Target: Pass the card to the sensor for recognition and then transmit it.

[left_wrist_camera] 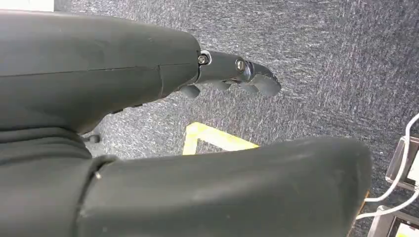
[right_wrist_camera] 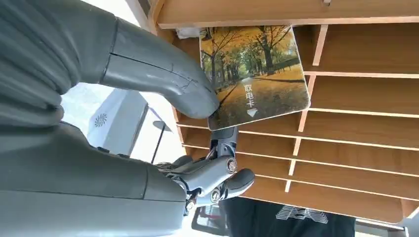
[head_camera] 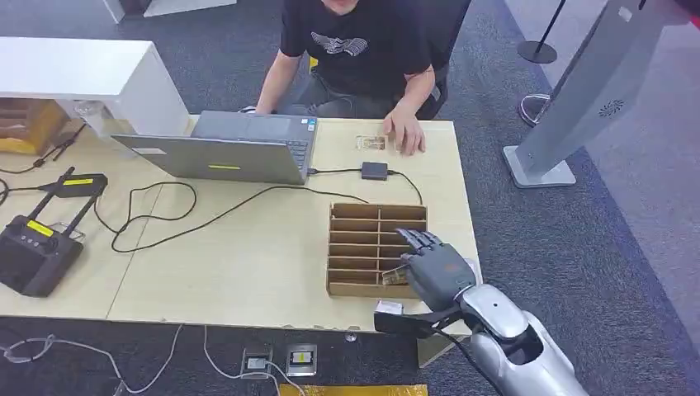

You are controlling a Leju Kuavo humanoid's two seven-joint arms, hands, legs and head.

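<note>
- The card [right_wrist_camera: 253, 74], a thin rectangular one printed with a yellow autumn avenue of trees and a few white characters, is pinched between the thick grey thumb and a darker finger of the right hand [right_wrist_camera: 207, 143]; the other fingers curl loosely below it.
- In the head view the right hand [head_camera: 433, 268] sits over the near right corner of the brown slotted wooden card rack [head_camera: 355, 239], and the card [head_camera: 394, 277] shows as a small yellowish edge at the lowest slot.
- Whether the card has fully cleared its slot I cannot tell; one end lies close against the rack's outer wall.
- By my reading, only the pick-up is under way: the card is gripped but not yet carried anywhere.
- Left to do: bring it to the sensor, probably the small black box [head_camera: 374, 171] wired to the grey laptop [head_camera: 239, 148], though I cannot confirm that, then hand it on, perhaps to the person [head_camera: 363, 49] seated across the pale wooden table [head_camera: 231, 272].
- The left hand [left_wrist_camera: 232, 76] hangs over grey carpet, fingers only slightly bent, holding nothing.
</note>
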